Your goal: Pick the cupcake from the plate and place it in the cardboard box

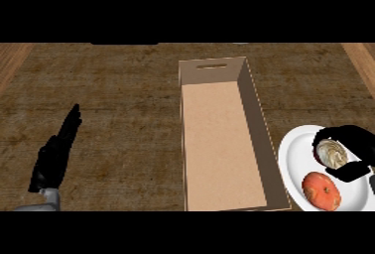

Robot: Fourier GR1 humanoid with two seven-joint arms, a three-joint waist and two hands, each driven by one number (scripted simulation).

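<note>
My right hand (pixel 350 149) is at the right side, over the white plate (pixel 293 158). Its fingers (pixel 354 170) are curled round the cupcake (pixel 333 153), and the thumb is at the lower side of it. The cupcake is on the upper part of the plate, and I cannot tell if it is touching the plate or just above it. I see swirly cream frosting between my fingers.

My left hand (pixel 55 154) rests at the lower left, flat and straight, fingers pointing up. It holds nothing.

The cardboard box (pixel 256 129) stands in the middle of the bench (pixel 110 99). It is long and narrow, and it runs from near the bottom edge up toward the far side. Its top is open, and I see only its tan floor inside. There is a slot handle in the far wall. The right wall of the box is just beside the left rim of the plate. The plate runs off the right edge of the view.

There is a lot of open brown bench between my left hand and the box, and more above the plate.

I count one box, one plate and one cupcake. I also count one round orange-red food (pixel 321 190), on the lower part of the plate, near the cupcake.
</note>
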